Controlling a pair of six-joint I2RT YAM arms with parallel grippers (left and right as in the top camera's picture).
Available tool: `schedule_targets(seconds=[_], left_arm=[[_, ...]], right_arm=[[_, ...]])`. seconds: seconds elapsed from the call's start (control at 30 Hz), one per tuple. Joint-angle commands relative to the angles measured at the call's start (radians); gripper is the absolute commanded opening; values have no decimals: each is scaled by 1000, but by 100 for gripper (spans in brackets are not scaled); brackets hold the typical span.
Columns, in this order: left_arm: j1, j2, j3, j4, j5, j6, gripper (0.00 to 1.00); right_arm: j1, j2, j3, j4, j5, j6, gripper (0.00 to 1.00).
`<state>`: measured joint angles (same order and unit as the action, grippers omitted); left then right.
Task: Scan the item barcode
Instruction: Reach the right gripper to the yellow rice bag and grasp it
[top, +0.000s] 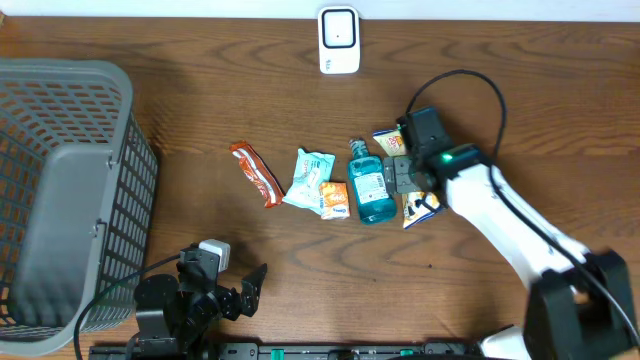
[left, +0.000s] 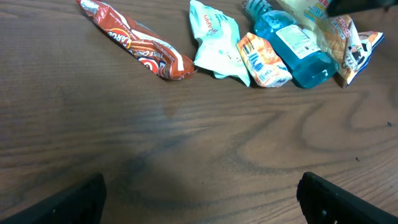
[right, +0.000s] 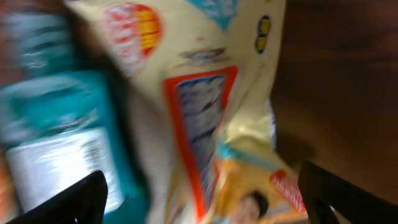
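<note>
Right wrist: hand open over packet

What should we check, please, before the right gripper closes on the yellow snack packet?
1. The right gripper open: ok, jaws wide.
2. The yellow snack packet between its jaws: ok.
3. The mouthwash bottle clear of the grip: cannot tell; it lies right beside the packet.
4. The packet's barcode found: cannot tell; right wrist view blurred.
5. The barcode scanner unobstructed: ok.
6. The left gripper out of the way: ok, open, apart from the items.
</note>
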<state>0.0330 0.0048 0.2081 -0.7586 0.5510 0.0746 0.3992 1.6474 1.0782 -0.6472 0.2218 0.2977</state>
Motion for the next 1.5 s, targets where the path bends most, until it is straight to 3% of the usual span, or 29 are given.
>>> schedule_targets(seconds=[0.0,0.2,0.27,0.33,0.4,0.47,0.6,0.83,1.0,1.17,1.27,1.4,1.47], left_arm=[[7,-1,4,-4,2,-2,98],[7,-1,4,-4,2,-2,98],[7,-1,4,-4,3,-2,98],[7,-1,4,-4,2,-2,98],[7,-1,4,-4,2,-2,98],[7,-1,4,-4,2,-2,98],[7,-1,4,-4,2,-2,98],[7,-1,4,-4,3,-2,98],[7,-1,4,-4,2,-2,98],[7,-1,4,-4,2,-2,98],[7,-1,4,-4,3,-2,98],[7,-1,4,-4,2,-2,98],[7,-1,4,-4,2,-2,98]], right_arm=[[10,101,14,39,128,65,88],[25,214,15,48,148,64,78],[32,236,14,56,173,48,69],[37,245,15,56,172,11,48],[36,240,23,34,128,28,14],[25,231,55,-6,47,31,1],[-50,187,202,-177,-251,-18,1],[-222,121,410,-538,-926,-341,1],[-331,109,422,-756,-1264,-519,1],[-362,109,419,-935,-1429,-566,1],[-360,109,419,-943,-1463,-769,1],[-352,109,417,-1054,-1516,-1212,1],[-333,104,410,-1055,-1553,-1305,1]])
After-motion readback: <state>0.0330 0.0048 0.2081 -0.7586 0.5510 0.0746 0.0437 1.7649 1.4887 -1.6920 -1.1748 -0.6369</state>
